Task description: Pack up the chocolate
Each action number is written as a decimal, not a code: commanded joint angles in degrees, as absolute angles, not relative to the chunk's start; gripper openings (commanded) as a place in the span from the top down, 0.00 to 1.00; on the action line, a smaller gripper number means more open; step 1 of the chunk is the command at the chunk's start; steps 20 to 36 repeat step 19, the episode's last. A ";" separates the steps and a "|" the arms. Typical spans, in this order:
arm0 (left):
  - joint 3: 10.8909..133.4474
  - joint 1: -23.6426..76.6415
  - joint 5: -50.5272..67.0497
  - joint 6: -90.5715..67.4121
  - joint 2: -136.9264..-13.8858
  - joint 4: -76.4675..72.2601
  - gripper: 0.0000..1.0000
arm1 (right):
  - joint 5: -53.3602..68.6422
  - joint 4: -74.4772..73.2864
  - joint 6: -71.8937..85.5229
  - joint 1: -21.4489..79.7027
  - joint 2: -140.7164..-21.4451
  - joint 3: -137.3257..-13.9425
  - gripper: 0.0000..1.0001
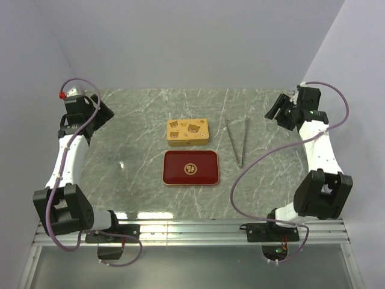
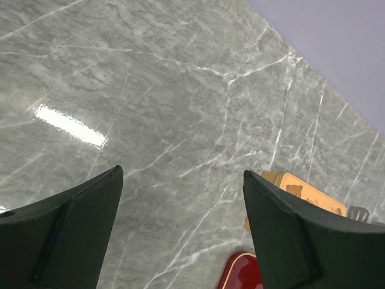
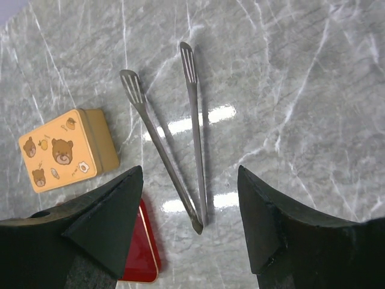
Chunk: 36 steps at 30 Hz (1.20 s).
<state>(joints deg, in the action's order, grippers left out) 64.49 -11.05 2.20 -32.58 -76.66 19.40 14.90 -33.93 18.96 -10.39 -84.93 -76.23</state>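
At the left of the top view the left gripper (image 1: 101,114) is hanging over bare table (image 1: 132,174), jaws standing wide apart and gripping nothing. Its own camera is showing mostly marble between the fingers.

No chocolate is showing in any view. I am judging that it is sitting inside the tin (image 1: 188,131), which is lying closed at the centre, long axis running left to right. The tin is lying right of the left jaws and left of the right jaws, about midway, so neither arm is clearly nearer.

Just below it, not touching, the tray (image 1: 191,168) is lying along the same axis. Right of both, the tongs (image 1: 236,140) are lying with their long axis running up and down the frame, joined end toward the bottom.

At the right the right gripper (image 1: 281,113) is hovering, jaws wide apart and empty. In its wrist view the tongs are lying straight ahead between them, so this arm is looking better placed for them.
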 commanded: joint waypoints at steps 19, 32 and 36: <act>64.16 -10.90 0.18 -28.48 -70.75 21.97 0.14 | 13.89 -32.26 18.28 -11.78 -78.93 -73.30 0.28; 64.16 -10.90 0.18 -28.48 -70.75 21.97 0.14 | 13.89 -32.26 18.28 -11.78 -78.93 -73.30 0.28; 64.16 -10.90 0.18 -28.48 -70.75 21.97 0.14 | 13.89 -32.26 18.28 -11.78 -78.93 -73.30 0.28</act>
